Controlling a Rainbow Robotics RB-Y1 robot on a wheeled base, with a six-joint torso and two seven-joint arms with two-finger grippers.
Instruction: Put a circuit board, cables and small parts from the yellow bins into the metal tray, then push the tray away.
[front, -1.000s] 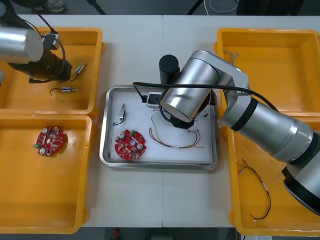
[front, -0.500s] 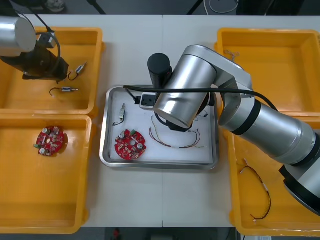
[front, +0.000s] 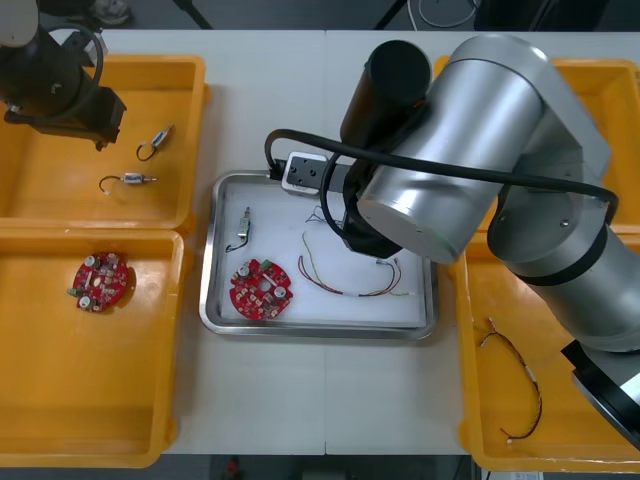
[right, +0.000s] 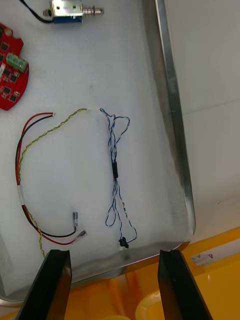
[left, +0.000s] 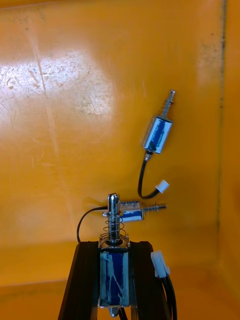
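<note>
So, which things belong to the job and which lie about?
Job: metal tray with circuit board, red-yellow cable, blue-white cable, small part; held part in left gripper; right gripper above tray.
Lying about: spare board, loose parts, black cable, in bins.

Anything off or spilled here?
Nothing stands out. The circuit board, red and yellow cable, blue and white cable and one small metal part lie inside the metal tray. The left gripper grips a second small metal part over the yellow bin; the right gripper is open above the tray's rim.
</note>
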